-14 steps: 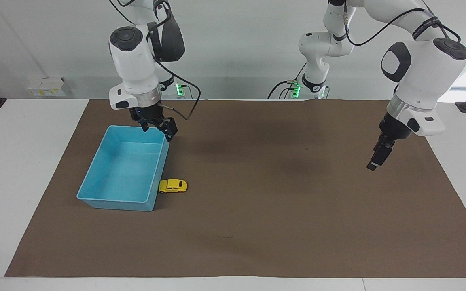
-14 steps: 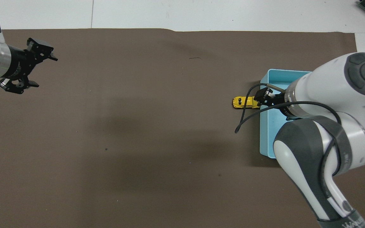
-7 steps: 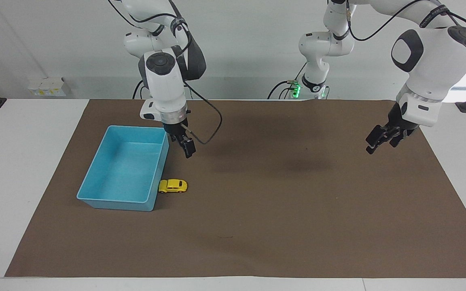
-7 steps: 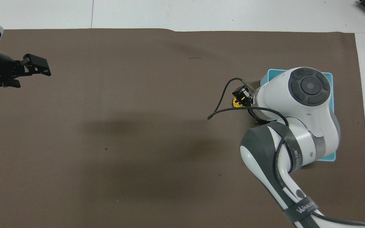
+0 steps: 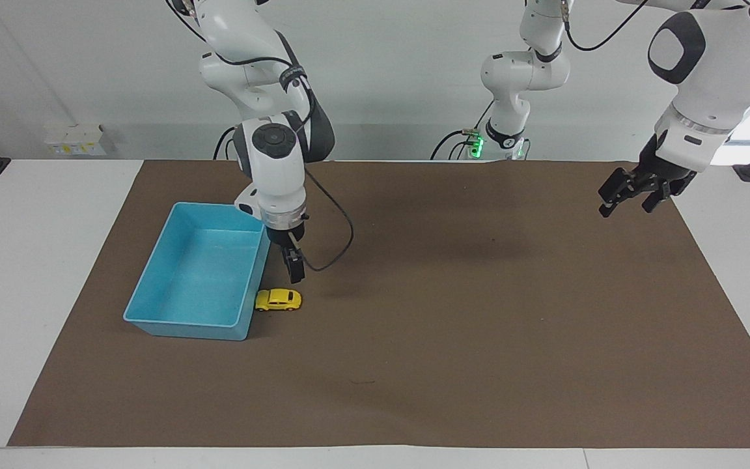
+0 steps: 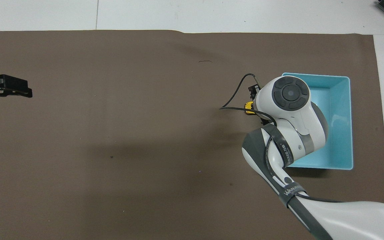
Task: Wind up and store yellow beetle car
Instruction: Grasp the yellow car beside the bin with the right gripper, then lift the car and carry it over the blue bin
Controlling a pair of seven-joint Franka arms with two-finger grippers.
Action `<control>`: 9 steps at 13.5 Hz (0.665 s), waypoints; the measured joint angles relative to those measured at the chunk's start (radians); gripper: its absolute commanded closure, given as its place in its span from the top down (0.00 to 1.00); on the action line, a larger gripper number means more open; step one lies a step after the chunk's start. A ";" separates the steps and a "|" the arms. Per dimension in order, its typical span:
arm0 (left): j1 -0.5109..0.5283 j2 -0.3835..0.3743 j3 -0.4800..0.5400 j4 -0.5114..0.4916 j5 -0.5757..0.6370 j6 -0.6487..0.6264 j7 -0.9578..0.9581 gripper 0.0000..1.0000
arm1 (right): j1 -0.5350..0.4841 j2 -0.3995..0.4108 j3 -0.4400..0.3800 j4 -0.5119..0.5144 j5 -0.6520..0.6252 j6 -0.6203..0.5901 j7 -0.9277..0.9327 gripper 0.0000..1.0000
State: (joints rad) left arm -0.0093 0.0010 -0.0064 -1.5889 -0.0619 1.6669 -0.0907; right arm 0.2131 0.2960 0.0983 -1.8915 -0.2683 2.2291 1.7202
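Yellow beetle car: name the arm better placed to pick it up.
Right. The right gripper hangs open just above the yellow beetle car beside the blue tray; the left gripper waits over the mat's other end.

My right gripper point(image 5: 294, 268) hangs just over the yellow beetle car point(image 5: 278, 299), which touches the blue tray point(image 5: 153, 311); my left gripper point(image 5: 629, 193) waits open.

You see the yellow beetle car point(image 5: 278, 299), tiny with dark windows, upright on its wheels on the brown mat, touching the blue tray's point(image 5: 153, 288) side wall.
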 measured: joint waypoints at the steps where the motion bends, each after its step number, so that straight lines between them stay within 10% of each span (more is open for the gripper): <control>1: 0.000 -0.017 0.000 0.000 0.000 -0.015 0.010 1.00 | -0.001 0.020 -0.001 0.000 -0.014 0.015 0.028 1.00; 9: 0.000 -0.072 -0.003 0.000 0.000 -0.138 0.088 1.00 | -0.028 0.097 -0.005 0.004 -0.097 0.074 0.182 1.00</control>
State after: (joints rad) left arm -0.0091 -0.0713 -0.0096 -1.5888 -0.0619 1.5293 -0.0022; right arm 0.1851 0.3932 0.0936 -1.8879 -0.3650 2.3030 1.9022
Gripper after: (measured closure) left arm 0.000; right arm 0.000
